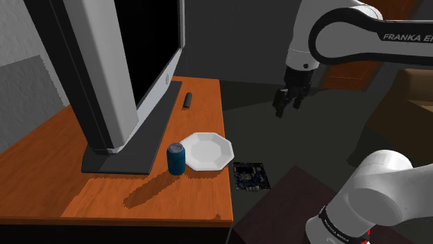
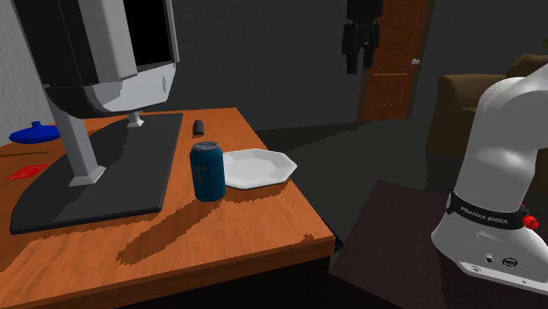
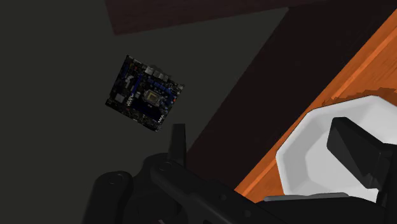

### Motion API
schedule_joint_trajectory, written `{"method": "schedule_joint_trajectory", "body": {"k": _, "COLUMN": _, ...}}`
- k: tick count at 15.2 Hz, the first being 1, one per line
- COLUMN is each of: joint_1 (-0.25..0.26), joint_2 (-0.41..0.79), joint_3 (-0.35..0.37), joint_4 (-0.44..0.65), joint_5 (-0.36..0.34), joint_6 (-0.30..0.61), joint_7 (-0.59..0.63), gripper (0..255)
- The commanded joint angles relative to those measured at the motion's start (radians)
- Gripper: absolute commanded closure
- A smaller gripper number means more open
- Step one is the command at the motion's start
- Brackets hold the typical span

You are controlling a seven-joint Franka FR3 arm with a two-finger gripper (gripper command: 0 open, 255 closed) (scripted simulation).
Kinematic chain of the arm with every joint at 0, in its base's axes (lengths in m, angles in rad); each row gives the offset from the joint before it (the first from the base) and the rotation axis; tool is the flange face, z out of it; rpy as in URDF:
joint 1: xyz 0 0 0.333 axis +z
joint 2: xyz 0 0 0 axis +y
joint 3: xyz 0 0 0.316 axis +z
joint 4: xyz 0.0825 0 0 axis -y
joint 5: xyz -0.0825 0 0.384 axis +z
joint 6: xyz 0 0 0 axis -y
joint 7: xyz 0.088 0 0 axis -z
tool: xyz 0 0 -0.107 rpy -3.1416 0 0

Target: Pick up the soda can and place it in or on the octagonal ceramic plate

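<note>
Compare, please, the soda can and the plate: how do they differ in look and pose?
The soda can is dark blue; the plate is white. The can stands upright; the plate lies flat. The can is round; the plate is eight-sided. Both rest side by side on the table.

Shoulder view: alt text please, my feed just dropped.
The open black gripper hangs in the air beyond the edge of the orange table, holding nothing. A blue soda can stands upright just left of a white octagonal plate, beside the base of a large monitor; a circuit board lies on the floor.
</note>
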Motion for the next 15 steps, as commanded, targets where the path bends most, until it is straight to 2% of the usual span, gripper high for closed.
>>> {"method": "schedule_joint_trajectory", "body": {"k": 1, "joint_1": 0.000, "joint_2": 0.000, "joint_3": 0.000, "joint_4": 0.000, "joint_5": 0.000, "joint_6": 0.000, "joint_7": 0.000, "gripper": 0}}
{"method": "schedule_joint_trajectory", "body": {"k": 9, "joint_1": 0.054, "joint_2": 0.191, "joint_3": 0.124, "joint_4": 0.042, "joint_5": 0.095, "joint_6": 0.152, "joint_7": 0.138, "gripper": 0}}
{"method": "schedule_joint_trajectory", "body": {"k": 15, "joint_1": 0.081, "joint_2": 0.365, "joint_3": 0.213, "joint_4": 0.121, "joint_5": 0.130, "joint_6": 0.255, "joint_7": 0.238, "gripper": 0}}
